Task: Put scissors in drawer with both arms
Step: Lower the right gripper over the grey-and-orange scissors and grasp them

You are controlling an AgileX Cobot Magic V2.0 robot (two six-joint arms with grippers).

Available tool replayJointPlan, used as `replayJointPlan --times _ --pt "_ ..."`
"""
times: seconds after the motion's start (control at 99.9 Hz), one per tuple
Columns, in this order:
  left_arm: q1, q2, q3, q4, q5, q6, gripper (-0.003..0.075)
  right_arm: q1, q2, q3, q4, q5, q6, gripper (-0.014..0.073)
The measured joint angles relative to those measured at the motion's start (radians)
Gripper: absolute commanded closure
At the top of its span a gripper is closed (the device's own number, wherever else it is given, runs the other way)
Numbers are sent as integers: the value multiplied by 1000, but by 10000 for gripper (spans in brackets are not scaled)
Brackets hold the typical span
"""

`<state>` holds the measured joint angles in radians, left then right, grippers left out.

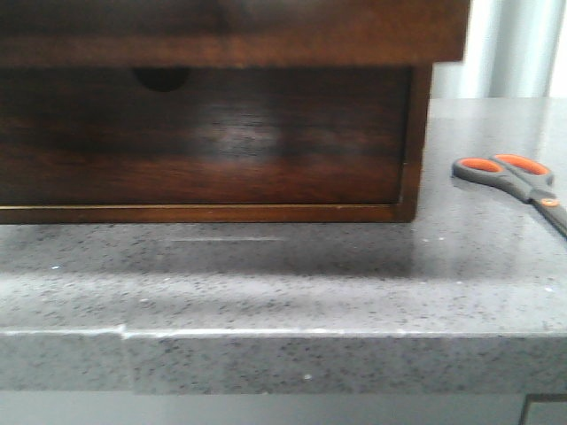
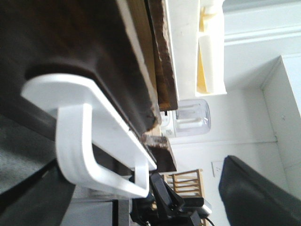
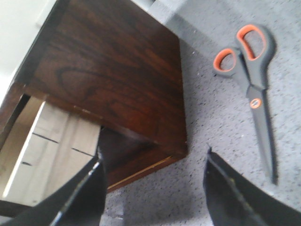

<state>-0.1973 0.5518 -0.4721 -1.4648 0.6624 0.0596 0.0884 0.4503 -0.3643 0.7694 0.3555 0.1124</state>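
The scissors lie flat on the grey counter, to the right of the wooden cabinet, with grey handles and orange-lined loops. They also show in the right wrist view. The drawer is the upper one and stands pulled out toward the camera; its pale inside shows. My right gripper is open and empty, above the counter by the cabinet's corner, apart from the scissors. My left gripper has its fingers wide apart on either side of the drawer front's white handle. Neither gripper shows in the front view.
The lower drawer with a half-round notch is shut. The cabinet stands on the counter, whose front edge is near the camera. Behind, the left wrist view shows a clear container, a wooden rack and a black device.
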Motion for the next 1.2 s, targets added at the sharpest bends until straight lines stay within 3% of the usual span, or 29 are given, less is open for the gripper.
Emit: replayJointPlan --times 0.12,0.33,0.4,0.54,0.781,0.931,1.061,1.201 --pt "0 -24 0 77 -68 0 127 0 0 0 -1 4 0 200" --pt "0 -61 -9 194 -90 5 232 0 0 0 -1 4 0 200" --pt "0 -61 -9 215 -90 19 351 0 0 0 -1 -4 0 200" --pt "0 -63 -9 244 -88 85 738 0 0 0 -1 -54 0 200" --pt "0 -97 -88 267 -38 408 740 0 72 -81 -128 -65 0 202" --pt "-28 -101 -180 397 28 597 740 0 233 -246 -344 112 0 202" --pt "-64 -103 -239 612 58 630 740 0 416 -409 -549 304 0 202" --pt "-85 -103 -255 705 74 636 740 0 624 -577 -682 483 0 201"
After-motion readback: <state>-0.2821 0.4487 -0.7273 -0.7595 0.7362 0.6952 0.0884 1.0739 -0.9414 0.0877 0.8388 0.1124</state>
